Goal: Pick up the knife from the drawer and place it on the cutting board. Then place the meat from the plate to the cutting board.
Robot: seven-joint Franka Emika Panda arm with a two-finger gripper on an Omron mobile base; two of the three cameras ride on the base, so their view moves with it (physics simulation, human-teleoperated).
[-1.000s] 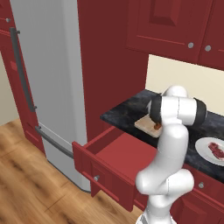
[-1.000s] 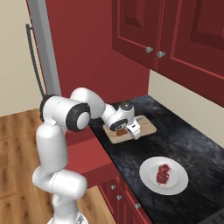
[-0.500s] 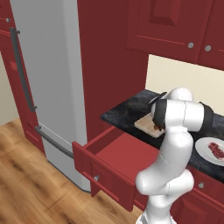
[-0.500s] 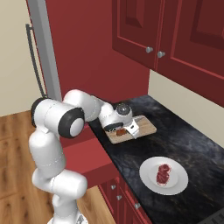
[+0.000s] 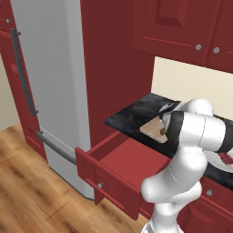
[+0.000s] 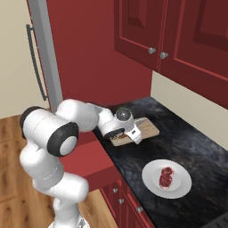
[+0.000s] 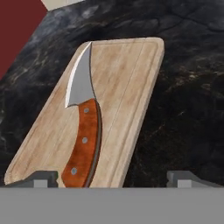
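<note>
The knife (image 7: 83,127), with its silver blade and reddish-brown handle, lies flat on the tan cutting board (image 7: 122,87), free of the fingers. My gripper (image 7: 113,179) hovers just above the board's near end, open, with one fingertip (image 7: 43,178) on each side of the handle's butt. In the right base view the gripper (image 6: 128,135) is over the cutting board (image 6: 149,129). The meat (image 6: 166,177) rests on the white plate (image 6: 151,180) to the right on the counter. The drawer (image 5: 132,159) stands pulled open below the counter, and its red floor is bare.
The dark stone counter (image 6: 196,147) runs between the board and the plate. A grey fridge (image 5: 50,91) stands to the left of the drawer. Red wall cabinets (image 6: 178,35) hang over the counter. The open drawer juts out beside my arm.
The arm's shoulder and elbow have swung left while the hand stays over the board. The jaws have spread a little wider. The knife lies still on the board.
</note>
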